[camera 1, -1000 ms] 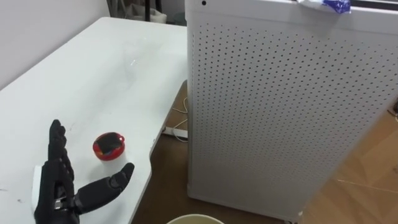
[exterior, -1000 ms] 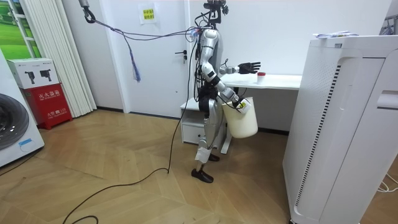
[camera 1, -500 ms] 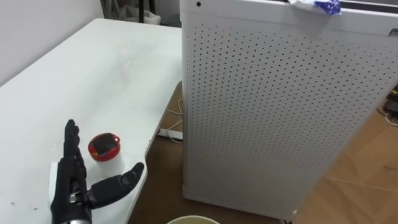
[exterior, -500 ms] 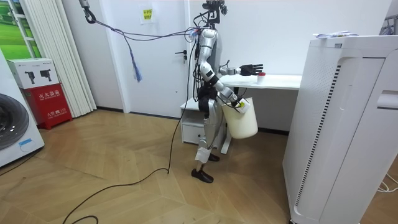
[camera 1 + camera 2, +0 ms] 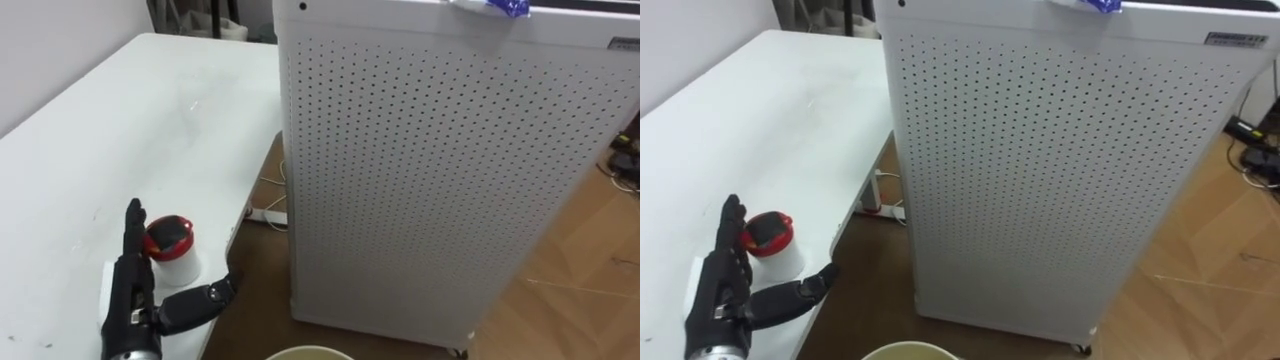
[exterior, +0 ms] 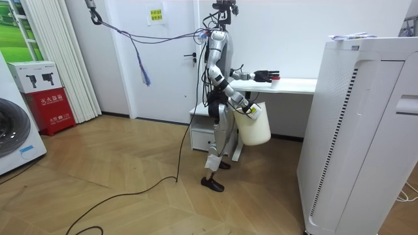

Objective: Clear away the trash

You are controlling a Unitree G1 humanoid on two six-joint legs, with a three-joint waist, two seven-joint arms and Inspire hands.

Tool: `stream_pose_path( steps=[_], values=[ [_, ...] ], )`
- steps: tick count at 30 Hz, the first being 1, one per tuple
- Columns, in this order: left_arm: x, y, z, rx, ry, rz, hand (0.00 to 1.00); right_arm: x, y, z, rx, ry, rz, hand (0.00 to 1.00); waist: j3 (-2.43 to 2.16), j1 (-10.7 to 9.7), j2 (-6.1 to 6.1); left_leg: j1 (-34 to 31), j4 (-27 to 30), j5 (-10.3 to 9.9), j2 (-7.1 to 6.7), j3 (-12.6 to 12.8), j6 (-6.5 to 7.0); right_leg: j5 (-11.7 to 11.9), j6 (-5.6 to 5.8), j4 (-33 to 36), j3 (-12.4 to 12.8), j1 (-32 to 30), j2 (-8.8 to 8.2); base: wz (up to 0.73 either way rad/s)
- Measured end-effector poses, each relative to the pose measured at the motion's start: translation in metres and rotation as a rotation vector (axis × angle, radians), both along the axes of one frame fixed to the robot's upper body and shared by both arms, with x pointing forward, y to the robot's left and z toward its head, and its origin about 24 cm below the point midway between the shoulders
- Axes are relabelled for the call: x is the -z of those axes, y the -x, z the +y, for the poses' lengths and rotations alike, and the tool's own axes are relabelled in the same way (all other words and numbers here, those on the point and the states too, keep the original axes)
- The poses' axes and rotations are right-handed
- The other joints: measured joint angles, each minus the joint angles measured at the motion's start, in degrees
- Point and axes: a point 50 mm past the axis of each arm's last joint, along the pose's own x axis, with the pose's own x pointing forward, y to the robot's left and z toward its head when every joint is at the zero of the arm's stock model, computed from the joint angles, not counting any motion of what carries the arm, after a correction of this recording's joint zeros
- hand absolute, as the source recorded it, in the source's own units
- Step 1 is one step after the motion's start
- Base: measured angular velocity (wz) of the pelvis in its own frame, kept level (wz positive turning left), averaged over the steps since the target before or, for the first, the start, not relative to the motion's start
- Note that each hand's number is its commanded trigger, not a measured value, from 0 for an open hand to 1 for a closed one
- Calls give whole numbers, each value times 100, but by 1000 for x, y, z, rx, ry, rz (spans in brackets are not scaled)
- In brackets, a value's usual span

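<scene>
A small white cup with a red lid [image 5: 171, 243] stands near the front edge of the white table [image 5: 90, 130]. My left hand [image 5: 138, 295] is open and turned on edge right beside the cup. Its straight fingers lie along the cup's left side and the thumb reaches out below it. In the room view that left hand [image 6: 264, 76] is stretched over the table at the cup [image 6: 275, 78]. My right hand [image 6: 251, 110] hangs at my side, holding a cream bin [image 6: 253, 127] by its rim. The bin's rim [image 5: 310, 352] shows at the bottom edge.
A tall white perforated cabinet [image 5: 430, 170] stands close on the right of the table, with a blue-and-white wrapper [image 5: 490, 6] on top. White cables [image 5: 265, 212] lie on the wooden floor in the narrow gap between them. I stand at the table's end.
My left hand has moved forward along the table, closing up to the red-lidded cup. The eye view has shifted a little to the right.
</scene>
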Motion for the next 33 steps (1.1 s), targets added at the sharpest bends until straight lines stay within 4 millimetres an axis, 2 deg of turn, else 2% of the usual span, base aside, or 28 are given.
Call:
stream_pose_path(
  steps=[13, 25, 33],
  values=[
    [1, 1, 9, -73, 34, 1, 0, 0, 1, -4, -1, 16, 3, 100, -6, -32, 12, 54, -28, 0, 4, 31, 0, 1, -1, -8, 47, 30, 7, -1],
    [17, 6, 19, -152, 71, 73, 0, 0, 3, -8, -12, 28, 9, 100, -6, -16, 63, 203, -69, 1, 6, 86, 0, 2, 1, 3, 106, 119, 6, -1],
    [17, 7, 21, -181, 85, 74, 0, 1, 4, -9, -18, 31, 13, 100, -8, -19, 60, 205, -68, 1, 4, 88, 1, 2, 1, 10, 111, 119, 6, 0]
  ],
)
